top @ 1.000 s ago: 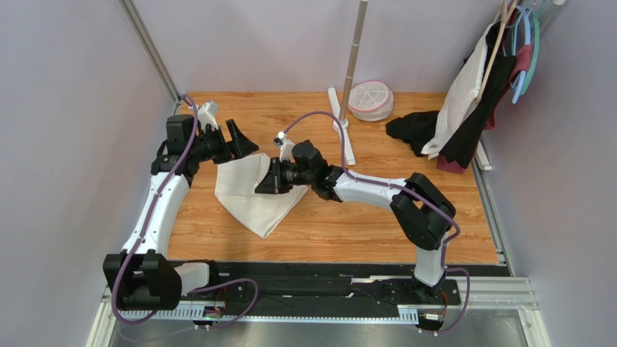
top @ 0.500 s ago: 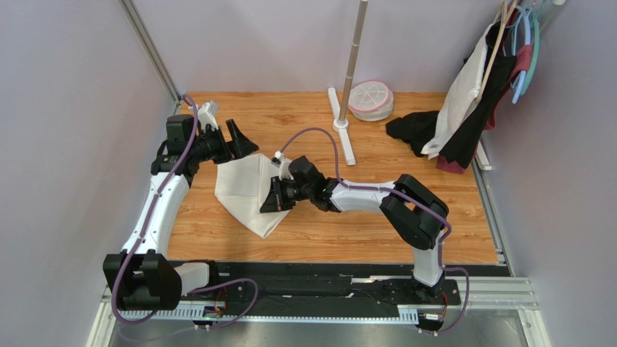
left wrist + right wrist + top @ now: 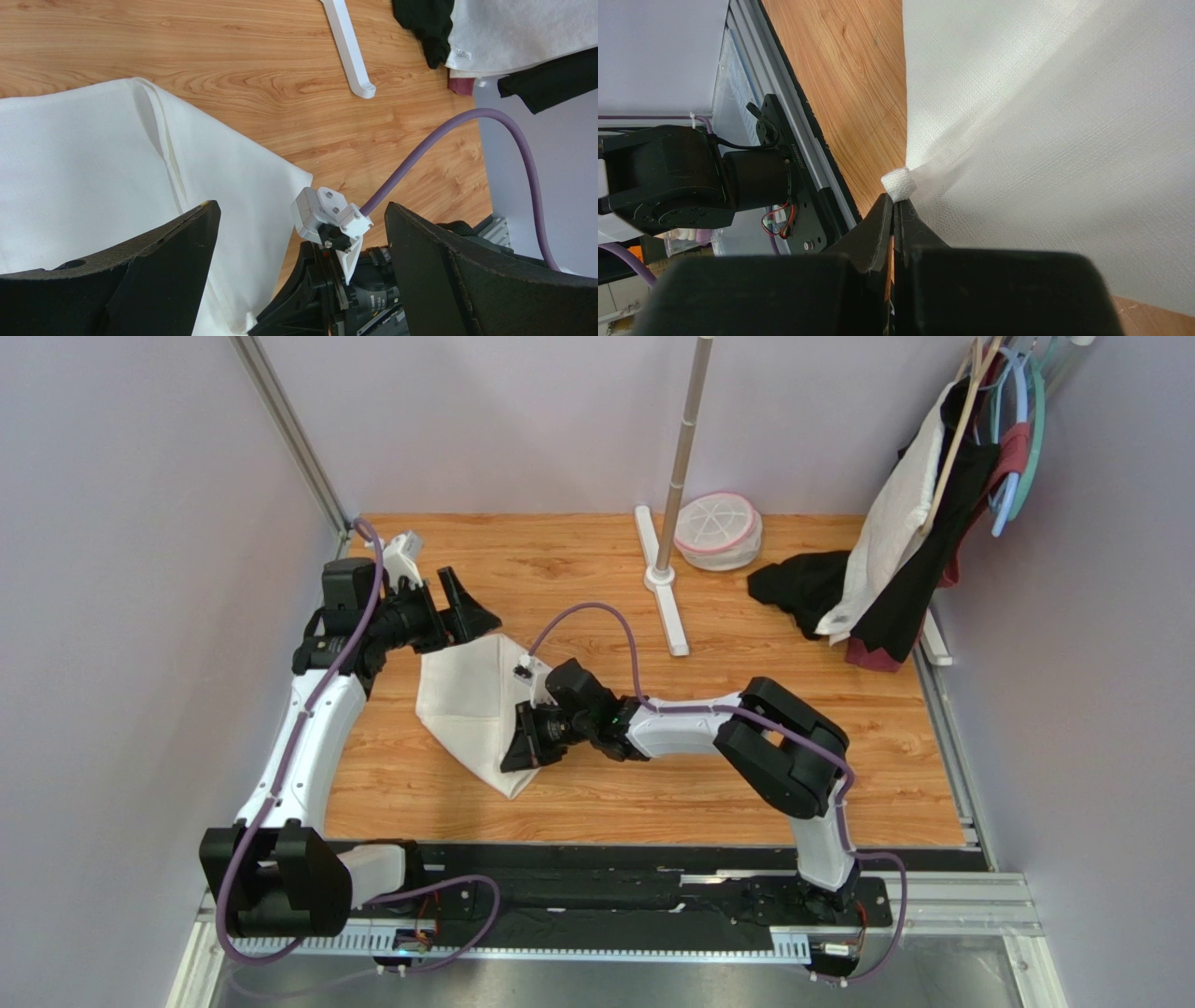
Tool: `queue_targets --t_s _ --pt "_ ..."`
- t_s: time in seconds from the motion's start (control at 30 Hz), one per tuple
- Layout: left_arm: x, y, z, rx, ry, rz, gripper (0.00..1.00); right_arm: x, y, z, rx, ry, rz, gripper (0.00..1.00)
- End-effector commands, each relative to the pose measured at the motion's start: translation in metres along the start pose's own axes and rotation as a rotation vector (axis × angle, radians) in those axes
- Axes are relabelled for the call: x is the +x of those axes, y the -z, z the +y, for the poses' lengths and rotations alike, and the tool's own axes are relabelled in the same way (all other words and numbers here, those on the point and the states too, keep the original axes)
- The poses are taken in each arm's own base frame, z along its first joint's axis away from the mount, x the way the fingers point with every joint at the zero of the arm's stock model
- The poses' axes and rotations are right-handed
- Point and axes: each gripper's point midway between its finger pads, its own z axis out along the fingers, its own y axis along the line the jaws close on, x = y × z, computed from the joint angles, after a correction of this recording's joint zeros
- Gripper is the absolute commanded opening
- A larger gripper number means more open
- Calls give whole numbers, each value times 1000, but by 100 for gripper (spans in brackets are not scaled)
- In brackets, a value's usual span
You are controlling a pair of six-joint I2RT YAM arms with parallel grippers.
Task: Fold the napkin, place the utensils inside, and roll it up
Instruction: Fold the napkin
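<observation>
The napkin (image 3: 470, 703) lies folded on the left-centre of the table (image 3: 842, 798), a rough triangle with its point toward the arm bases. The right gripper (image 3: 522, 746) is at the napkin's near right edge, jaws closed tight on a small pinch of cloth. In the right wrist view a little tuft pokes out past the fingertips, and a taut crease runs from the pinch across the napkin (image 3: 1032, 140). The left gripper (image 3: 474, 612) hangs over the napkin's far edge with jaws wide and nothing between them. Its wrist view looks down on the napkin (image 3: 91, 182), where a fold seam runs along the upper layer, with bare wood beyond it. A white stand (image 3: 672, 616) and a black cloth (image 3: 800, 588) sit well apart, at the back centre and the far right
</observation>
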Motion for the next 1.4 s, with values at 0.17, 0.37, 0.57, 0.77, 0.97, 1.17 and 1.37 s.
queue_targets --t_s 0.17,0.37,0.57,0.77,0.97,1.17,1.37 --pt "-10 2 -2 8 -11 -35 96 8 2 10 -29 96 2 46" --pt "-12 3 4 -27 -15 -44 96 -19 51 28 62 227 -99 60" --pt "-13 3 9 -61 -16 -49 96 -73 98 -14 210 315 -159 62" --pt "-15 8 27 -171 -10 -74 98 -123 95 -88 303 306 -114 62" --pt "-8 20 36 -240 -20 -108 99 -165 86 -125 168 238 -103 60" --pt "4 21 47 -275 -27 -88 99 -157 62 -154 49 156 -19 58" --pt "7 19 47 -265 -31 -72 99 -131 48 -160 -28 81 56 56"
